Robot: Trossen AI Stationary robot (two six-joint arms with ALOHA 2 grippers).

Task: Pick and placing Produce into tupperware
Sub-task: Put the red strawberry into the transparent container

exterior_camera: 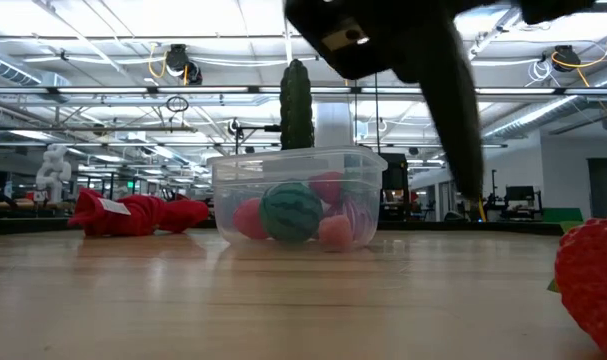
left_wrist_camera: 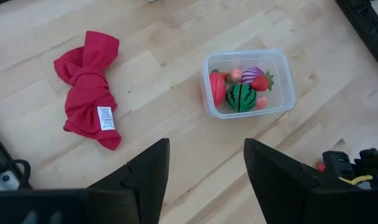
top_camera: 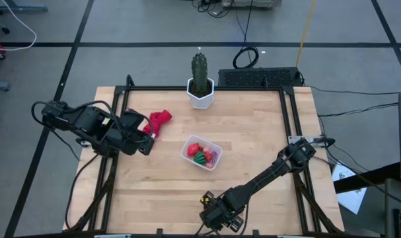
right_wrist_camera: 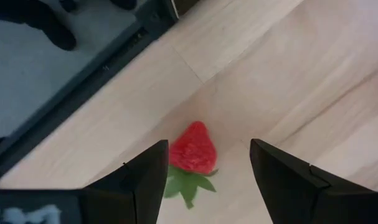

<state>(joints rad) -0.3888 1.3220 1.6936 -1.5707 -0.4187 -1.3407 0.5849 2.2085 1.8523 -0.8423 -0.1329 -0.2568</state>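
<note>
Right gripper (right_wrist_camera: 204, 180) hangs over the near edge of the table (top_camera: 253, 152), fingers spread with a gap between them and nothing clasped. Between those fingers, down on the wood, I see a loose strawberry (right_wrist_camera: 193, 149) with its green leaves, lying just inside the table's black frame rail. From the level camera the same strawberry fills the near right corner.

Left gripper (left_wrist_camera: 204, 174) sits at the table's left side, also parted and empty, looking across the boards at the tupperware (top_camera: 201, 152). I read that tub as standing near the middle of the table, lid off. Inside it are a green striped ball (left_wrist_camera: 241, 98), a red oval (left_wrist_camera: 217, 87), a purple striped ball (left_wrist_camera: 251, 74), a small strawberry and a couple of pink bits, all packed close together.

Just beside the left gripper, toward the tub, a knotted red cloth (top_camera: 159, 121) lies flat with a white tag showing. At the far edge a green cactus (top_camera: 199, 71) stands upright in a white pot.

Pale wood planks make up the surface, bordered by black rails. Beyond it I see grey floor with dark lines, loose cables, and a ceiling with pipes and strip lights.
</note>
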